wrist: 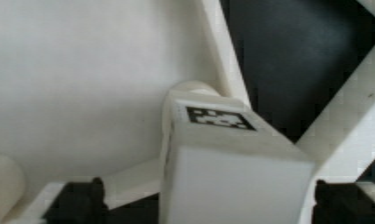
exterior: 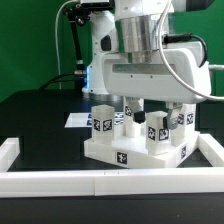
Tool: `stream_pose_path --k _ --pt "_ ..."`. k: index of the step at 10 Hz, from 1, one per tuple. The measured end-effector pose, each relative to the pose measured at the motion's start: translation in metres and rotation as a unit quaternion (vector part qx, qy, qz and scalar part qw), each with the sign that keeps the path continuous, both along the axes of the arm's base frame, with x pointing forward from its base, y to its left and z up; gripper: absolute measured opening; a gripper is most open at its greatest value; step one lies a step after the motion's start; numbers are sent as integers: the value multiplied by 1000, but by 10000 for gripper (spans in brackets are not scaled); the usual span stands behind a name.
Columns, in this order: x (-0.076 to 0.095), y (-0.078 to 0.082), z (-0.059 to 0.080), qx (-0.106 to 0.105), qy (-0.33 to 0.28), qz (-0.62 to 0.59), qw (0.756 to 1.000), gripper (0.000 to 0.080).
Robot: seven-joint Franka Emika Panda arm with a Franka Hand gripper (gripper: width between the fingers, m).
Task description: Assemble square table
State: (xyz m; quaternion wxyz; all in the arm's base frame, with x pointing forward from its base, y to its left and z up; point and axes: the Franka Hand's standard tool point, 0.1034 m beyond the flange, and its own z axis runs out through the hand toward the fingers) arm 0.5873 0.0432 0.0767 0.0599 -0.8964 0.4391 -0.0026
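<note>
The square table's white slab (exterior: 120, 155) lies flat on the black table, with white tagged leg blocks standing upright on it, at the exterior view's left (exterior: 100, 122) and right (exterior: 158, 135) (exterior: 183, 120). My gripper (exterior: 140, 108) hangs over the leg at the slab's front corner. In the wrist view my gripper (wrist: 210, 200) is open and straddles one upright leg (wrist: 228, 150) with a tag on its side face. One black finger (wrist: 77, 198) stands apart from the leg; the other is close beside it. The slab's surface (wrist: 77, 60) fills the left of the view beyond.
White border rails run along the front (exterior: 100, 180), left (exterior: 8, 150) and right (exterior: 215, 150). The marker board (exterior: 78, 119) lies flat behind the slab at the exterior view's left. A second white leg (wrist: 353, 110) stands close beside the straddled one.
</note>
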Motion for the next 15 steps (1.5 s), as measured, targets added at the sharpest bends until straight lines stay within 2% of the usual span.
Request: stream_pose_path --k 2,6,11,14,15 --pt "0 5 0 -3 -9 86 996 643" --pt "-1 12 0 -10 -24 240 971 649" --pt "-1 16 0 -36 -35 417 908 649" --pt "1 10 0 -49 -52 531 844 649" --pt "1 8 -1 -50 -53 545 835 649"
